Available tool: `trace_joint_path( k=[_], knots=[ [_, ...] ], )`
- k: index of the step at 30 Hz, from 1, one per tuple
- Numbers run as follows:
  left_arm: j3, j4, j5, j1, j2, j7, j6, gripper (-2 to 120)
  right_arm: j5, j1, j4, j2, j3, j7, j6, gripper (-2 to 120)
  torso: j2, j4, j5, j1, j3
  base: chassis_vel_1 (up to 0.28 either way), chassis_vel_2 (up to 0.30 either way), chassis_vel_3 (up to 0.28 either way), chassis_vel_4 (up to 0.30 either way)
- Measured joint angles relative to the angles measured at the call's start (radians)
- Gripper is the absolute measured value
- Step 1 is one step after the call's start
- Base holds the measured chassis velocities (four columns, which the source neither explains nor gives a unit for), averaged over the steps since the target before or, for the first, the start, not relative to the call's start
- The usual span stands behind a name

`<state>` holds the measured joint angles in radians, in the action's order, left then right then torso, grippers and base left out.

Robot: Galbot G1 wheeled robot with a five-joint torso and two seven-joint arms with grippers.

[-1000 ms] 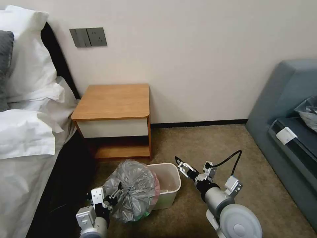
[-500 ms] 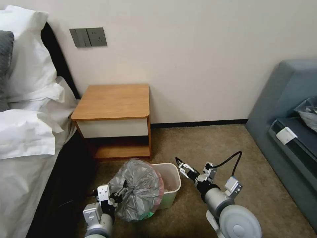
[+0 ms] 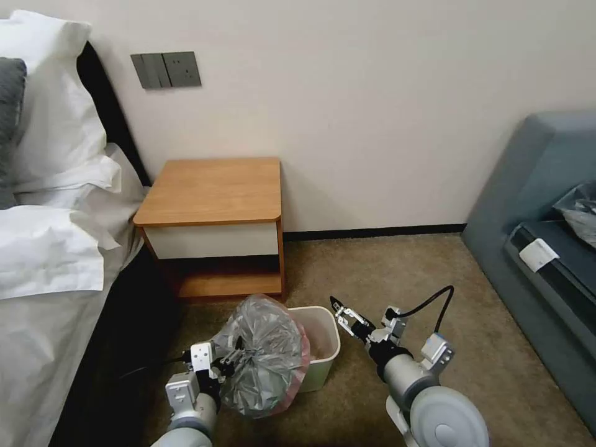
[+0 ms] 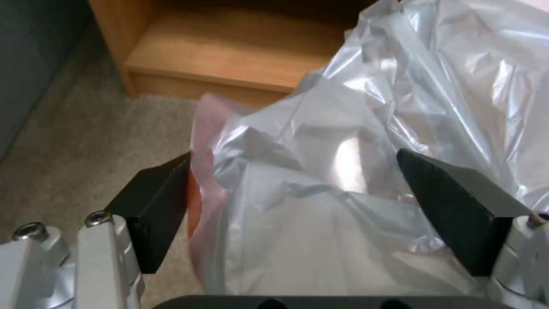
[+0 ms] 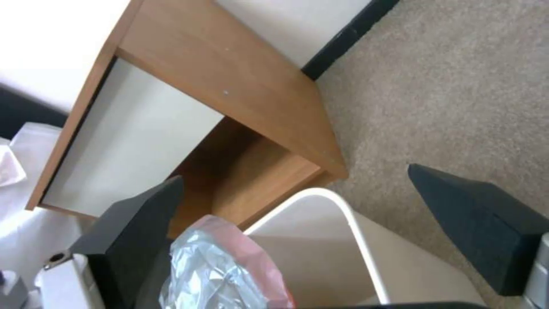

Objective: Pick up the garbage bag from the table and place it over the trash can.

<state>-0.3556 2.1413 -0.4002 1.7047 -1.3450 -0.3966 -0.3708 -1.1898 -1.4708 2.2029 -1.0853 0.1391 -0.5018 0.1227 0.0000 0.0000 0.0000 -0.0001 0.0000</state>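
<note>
I see the left pincer (image 3: 231, 361) spread around the garbage bag (image 3: 267, 354), not clenched, bag draped over the trash can (image 3: 323, 347) near side. Right pincer (image 3: 343, 311) released, beside the can's far rim, nearer the uncovered edge.

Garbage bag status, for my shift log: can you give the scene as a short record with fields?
garbage bag: off the table, bunched over the left part of the trash can
left gripper: at the bag's left side, fingers open, plastic between them
right gripper: open, beside the can's right rim
trash can: on the carpet before the table, right part uncovered
table: top bare
</note>
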Motion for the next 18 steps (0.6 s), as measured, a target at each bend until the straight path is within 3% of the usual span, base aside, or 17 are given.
trace_joint_path(
  k=[8, 18],
  knots=[
    [0.014, -0.026, -0.023, -0.033, 0.002, -0.022, -0.022, 86, 0.005, -0.004, -0.004, 0.0, 0.005, -0.002, -0.004, 100, 0.0, -0.0001, 0.0, 0.0, 0.0, 0.0, 0.0, 0.0, 0.0],
    [0.02, -0.03, -0.04, -0.04, 0.002, -0.05, -0.04, 55, 0.012, 0.0, -0.016, -0.004, 0.0, -0.002, -0.006, 100, 0.0, 0.0, 0.0, 0.0, 0.0, 0.0, 0.0, 0.0, 0.0]
  ],
)
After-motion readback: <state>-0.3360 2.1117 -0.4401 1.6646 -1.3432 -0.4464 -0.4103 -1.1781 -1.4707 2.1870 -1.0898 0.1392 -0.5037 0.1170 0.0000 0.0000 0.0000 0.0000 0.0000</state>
